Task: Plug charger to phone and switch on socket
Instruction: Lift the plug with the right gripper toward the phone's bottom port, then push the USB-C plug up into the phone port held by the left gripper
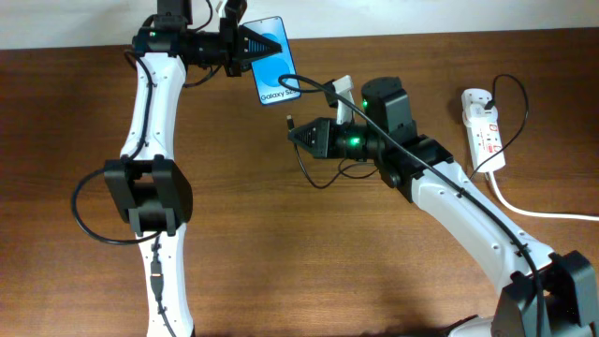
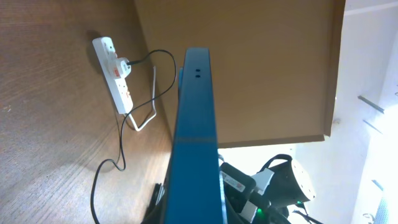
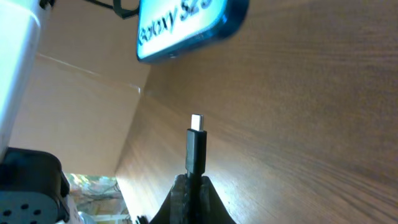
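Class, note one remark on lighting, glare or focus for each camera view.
Overhead: even, sharp light, green LED glowing. Left wrist: phone edge looms close, near end soft; right side washed out. Right wrist: charger tip crisp, bright patch lower left.

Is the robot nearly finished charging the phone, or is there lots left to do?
About halfway. Done: the charger looks plugged into the socket at its far end. In hand: the left gripper holds the phone, and the right gripper holds the charger's loose end, pointed toward the phone with a gap between. Left: push it in, then switch the socket on; no gripper is near it.
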